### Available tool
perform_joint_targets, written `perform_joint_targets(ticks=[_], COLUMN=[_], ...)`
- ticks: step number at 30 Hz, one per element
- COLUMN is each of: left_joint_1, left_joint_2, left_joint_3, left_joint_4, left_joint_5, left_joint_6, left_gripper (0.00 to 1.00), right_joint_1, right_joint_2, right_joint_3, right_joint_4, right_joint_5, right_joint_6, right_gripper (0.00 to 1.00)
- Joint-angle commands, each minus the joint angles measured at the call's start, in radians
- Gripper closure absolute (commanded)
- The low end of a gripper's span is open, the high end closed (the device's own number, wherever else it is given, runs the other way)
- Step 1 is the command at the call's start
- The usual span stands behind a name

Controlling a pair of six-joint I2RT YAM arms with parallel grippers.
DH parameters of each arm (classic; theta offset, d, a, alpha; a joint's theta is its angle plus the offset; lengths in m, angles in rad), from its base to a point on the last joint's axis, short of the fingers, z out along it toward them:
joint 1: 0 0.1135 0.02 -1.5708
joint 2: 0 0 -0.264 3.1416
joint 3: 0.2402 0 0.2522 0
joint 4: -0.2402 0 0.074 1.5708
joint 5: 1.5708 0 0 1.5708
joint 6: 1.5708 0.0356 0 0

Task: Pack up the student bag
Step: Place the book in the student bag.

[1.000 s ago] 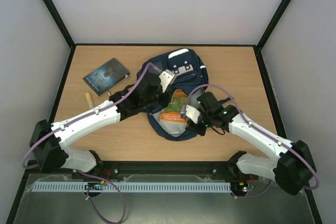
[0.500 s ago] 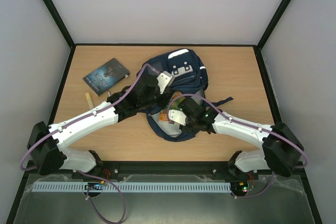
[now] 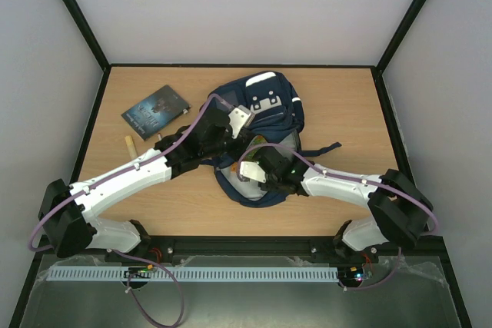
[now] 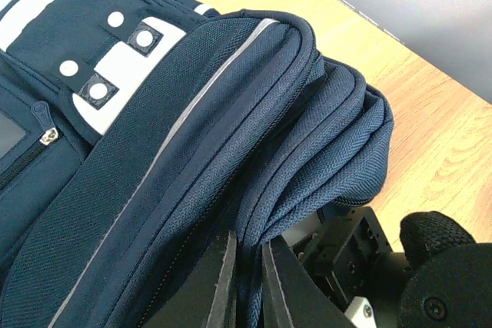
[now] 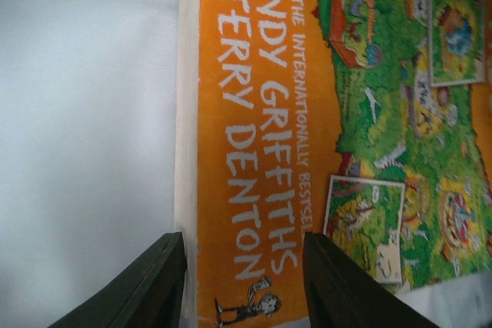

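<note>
Student bag [image 3: 280, 117] lies mid-worktop [image 3: 354, 105], mouth toward the arm bases. Left jaws are clenched on the bag's upper mouth lip, holding it lifted. Right jaws are spread, unloaded, reaching into the bag's mouth, straddling the orange book [image 5: 269, 151] near its page edge.

Judgement: hold the lip high and taut; seat the book flat and deeper in, clear of the zip edge.

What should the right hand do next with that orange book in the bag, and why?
Probably nudge the orange paperback book further into the navy-blue fabric backpack. The right hand is open, straddling the book's edge, while the left hand is shut on the backpack's opening rim, holding it up.
</note>
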State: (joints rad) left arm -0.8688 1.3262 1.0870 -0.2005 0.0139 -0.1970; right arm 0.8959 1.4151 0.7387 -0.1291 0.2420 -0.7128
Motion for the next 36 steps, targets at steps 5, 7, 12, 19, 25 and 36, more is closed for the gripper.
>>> perform_joint_targets(ticks=[5,7,12,19,25,36], left_joint_1=[0.010,0.009,0.010,0.011,0.013,0.029], left_joint_2=[-0.043,-0.040,-0.047,-0.056,-0.060,-0.025], left_joint_3=[0.038,0.041,0.042,0.029,0.012,0.002], left_joint_4=[0.041,0.036,0.029,0.026,0.038,0.013], left_joint_5=[0.019,0.023,0.024,0.027,0.026,0.038], left_joint_6=[0.004,0.004,0.004,0.003,-0.002,-0.006], left_gripper=[0.98,0.97,0.98,0.98,0.97,0.97], right_joint_1=[0.002,0.001,-0.009,-0.050,-0.064,-0.022], right_joint_2=[0.057,0.088,0.165,0.250,0.182,-0.170], right_joint_3=[-0.074,-0.078,-0.068,-0.034,-0.040,-0.005], right_joint_4=[0.388,0.451,0.565,0.635,0.510,-0.212], right_joint_5=[0.254,0.288,0.335,0.386,0.302,-0.238], right_joint_6=[-0.055,-0.064,-0.067,-0.023,0.028,0.078], right_gripper=[0.60,0.61,0.63,0.65,0.60,0.49])
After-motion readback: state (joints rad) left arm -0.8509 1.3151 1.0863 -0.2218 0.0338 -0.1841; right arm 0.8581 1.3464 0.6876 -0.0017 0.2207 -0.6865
